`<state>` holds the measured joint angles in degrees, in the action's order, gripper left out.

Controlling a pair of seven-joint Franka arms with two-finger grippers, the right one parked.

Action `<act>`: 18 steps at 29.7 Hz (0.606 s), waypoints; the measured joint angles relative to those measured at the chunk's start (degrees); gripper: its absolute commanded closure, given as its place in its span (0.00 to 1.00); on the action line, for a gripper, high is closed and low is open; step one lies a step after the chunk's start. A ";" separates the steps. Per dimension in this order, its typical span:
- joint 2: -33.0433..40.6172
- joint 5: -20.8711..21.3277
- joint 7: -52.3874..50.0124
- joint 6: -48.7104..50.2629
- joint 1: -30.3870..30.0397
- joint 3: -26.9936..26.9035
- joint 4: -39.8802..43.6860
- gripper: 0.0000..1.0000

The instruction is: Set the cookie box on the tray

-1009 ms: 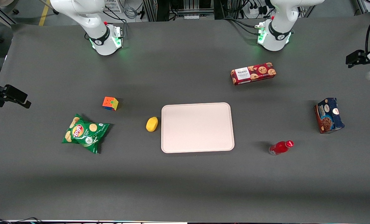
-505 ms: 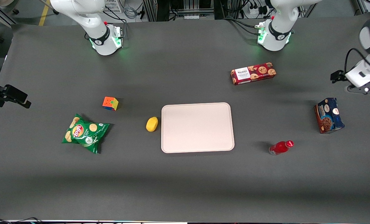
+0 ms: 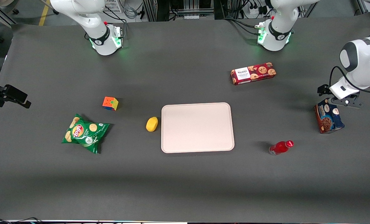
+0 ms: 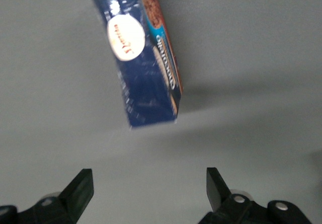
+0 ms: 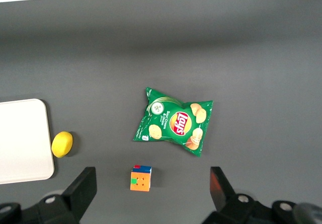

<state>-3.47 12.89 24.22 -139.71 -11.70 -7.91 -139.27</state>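
Observation:
The cookie box (image 3: 329,117), dark navy with a brown cookie picture and a white oval logo, stands on the table toward the working arm's end. The left wrist view shows the cookie box (image 4: 146,68) a little ahead of the fingertips. My left gripper (image 3: 344,101) hovers over the box's end farther from the front camera. The gripper (image 4: 148,181) is open, its fingers wide apart with only bare table between them. The pale pinkish-white tray (image 3: 197,127) lies flat at the table's middle with nothing on it, and an end of the tray (image 5: 22,141) shows in the right wrist view.
A red box of chocolate-chip cookies (image 3: 253,73) lies farther from the front camera than the tray. A red bottle (image 3: 280,147) lies between tray and cookie box. A yellow lemon (image 3: 152,124), a colour cube (image 3: 110,103) and a green chips bag (image 3: 84,133) sit toward the parked arm's end.
The left arm has swung in from the table's end and come down over the cookie box. The box, the tray and the other objects have not moved.

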 measured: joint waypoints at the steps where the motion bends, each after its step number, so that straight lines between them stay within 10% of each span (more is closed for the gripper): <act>1: 0.00 -0.13 0.18 0.01 0.00 0.00 0.39 0.00; 12: -3.50 -3.75 1.13 -2.26 0.01 0.33 4.27 0.05; 16: -6.84 -4.16 1.13 -5.50 0.00 0.41 4.51 0.93; 18: -8.24 -4.34 1.13 -6.27 0.00 0.41 4.77 1.00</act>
<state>-11.71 8.54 25.35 -145.98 -11.70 -7.51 -134.51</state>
